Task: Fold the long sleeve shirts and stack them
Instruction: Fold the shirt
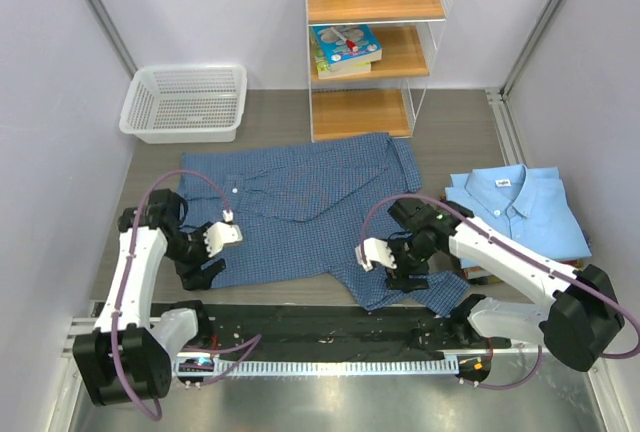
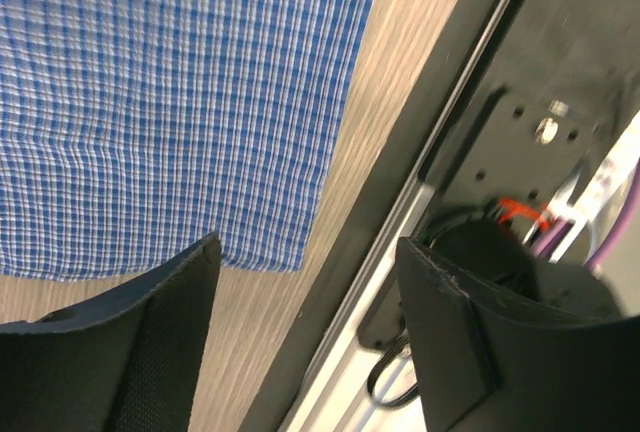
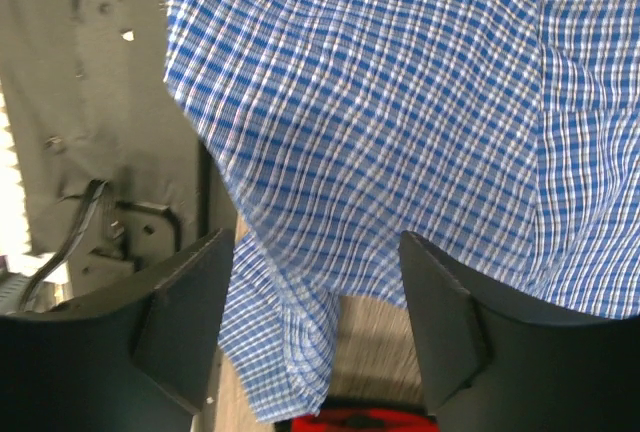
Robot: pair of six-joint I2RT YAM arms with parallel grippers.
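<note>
As we look down from above, the dark checked shirt (image 1: 300, 217) lies spread flat on the bench (image 1: 460, 142), and the light blue shirt (image 1: 520, 207) sits folded at the right. The left claw (image 1: 218, 254) hovers at the checked shirt's near-left hem, the right claw (image 1: 388, 267) over its near-right part. From the left wrist we see its claw spread, pinching nothing, beside the hem. From the right wrist we see that claw spread too, with checked cloth beneath and none pinched.

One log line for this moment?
checked shirt: spread out; light blue shirt: folded; left fingers: open, empty; right fingers: open over checked shirt
</note>
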